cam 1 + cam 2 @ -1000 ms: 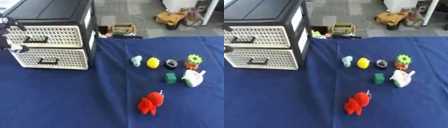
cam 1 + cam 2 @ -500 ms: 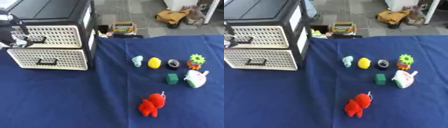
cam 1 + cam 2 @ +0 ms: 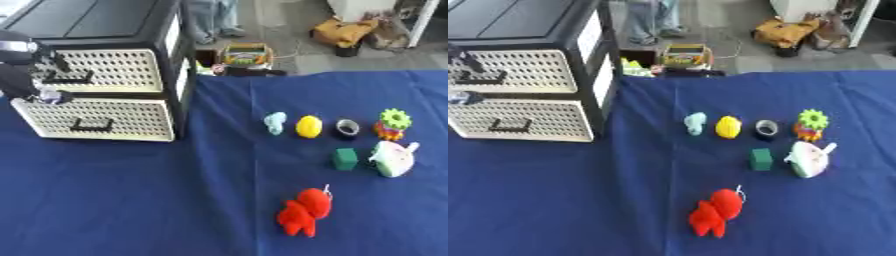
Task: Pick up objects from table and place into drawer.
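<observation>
A black cabinet (image 3: pixel 105 25) at the left of the blue table holds two cream perforated drawers, the upper (image 3: pixel 114 70) and the lower (image 3: pixel 92 119), each with a black handle. My left hand (image 3: pixel 22 67) comes in from the left edge and sits against the upper drawer's front by its handle. It is blurred. On the right lie a pale blue figure (image 3: pixel 275 122), a yellow lemon shape (image 3: pixel 308 126), a dark ring (image 3: pixel 347 128), a green gear toy (image 3: pixel 393 123), a green cube (image 3: pixel 345 158), a white toy (image 3: pixel 391 159) and a red plush (image 3: pixel 304 211).
Blue cloth (image 3: pixel 131 200) covers the table in front of the cabinet. Beyond the far edge, a box of colourful items (image 3: pixel 245 54) and a brown bag (image 3: pixel 346 32) sit on the floor.
My left hand has edged a little further in across the upper drawer's front. The view has shifted slightly. The toys on the cloth have not moved.
</observation>
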Robot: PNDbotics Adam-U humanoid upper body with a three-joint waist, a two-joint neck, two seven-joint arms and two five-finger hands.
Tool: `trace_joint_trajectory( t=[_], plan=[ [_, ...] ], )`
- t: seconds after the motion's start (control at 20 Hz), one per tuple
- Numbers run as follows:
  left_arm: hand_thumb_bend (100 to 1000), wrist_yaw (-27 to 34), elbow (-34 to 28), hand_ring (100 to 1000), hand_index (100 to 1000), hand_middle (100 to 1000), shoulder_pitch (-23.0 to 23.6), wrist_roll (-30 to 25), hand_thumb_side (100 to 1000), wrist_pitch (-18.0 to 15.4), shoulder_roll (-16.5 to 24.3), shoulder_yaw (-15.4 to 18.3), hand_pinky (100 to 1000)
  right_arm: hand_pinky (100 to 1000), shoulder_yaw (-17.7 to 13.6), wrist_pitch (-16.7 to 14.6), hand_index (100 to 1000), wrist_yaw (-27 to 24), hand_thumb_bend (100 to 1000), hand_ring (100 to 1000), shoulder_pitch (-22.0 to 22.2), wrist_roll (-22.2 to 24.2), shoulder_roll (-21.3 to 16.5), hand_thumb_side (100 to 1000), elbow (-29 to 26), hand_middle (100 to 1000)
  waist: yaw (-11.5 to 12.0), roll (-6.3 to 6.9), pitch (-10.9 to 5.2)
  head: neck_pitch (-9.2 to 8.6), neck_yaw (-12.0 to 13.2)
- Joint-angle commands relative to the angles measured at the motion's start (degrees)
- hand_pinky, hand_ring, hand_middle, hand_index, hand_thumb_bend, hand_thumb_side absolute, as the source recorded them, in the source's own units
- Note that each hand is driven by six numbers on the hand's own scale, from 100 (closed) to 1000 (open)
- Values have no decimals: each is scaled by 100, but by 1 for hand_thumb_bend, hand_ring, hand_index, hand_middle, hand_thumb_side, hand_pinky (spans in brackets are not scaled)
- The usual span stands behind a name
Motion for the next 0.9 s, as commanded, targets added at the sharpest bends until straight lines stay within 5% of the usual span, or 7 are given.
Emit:
trace_joint_trajectory(
  t=[0.05,0.9],
  plan=[
    [384,46,-31,100,947,100,-86,-63,417,-18,118,4,100,634,-54,7,730,-55,100,716,-76,-42,-150,1000,-90,698,1,-6,-109,-55,-6],
    [393,144,-12,100,854,100,-13,-107,431,17,121,-134,100,635,-98,-15,731,-101,100,715,-54,-169,-131,1000,-90,696,1,-9,-91,-45,-4]
  ],
)
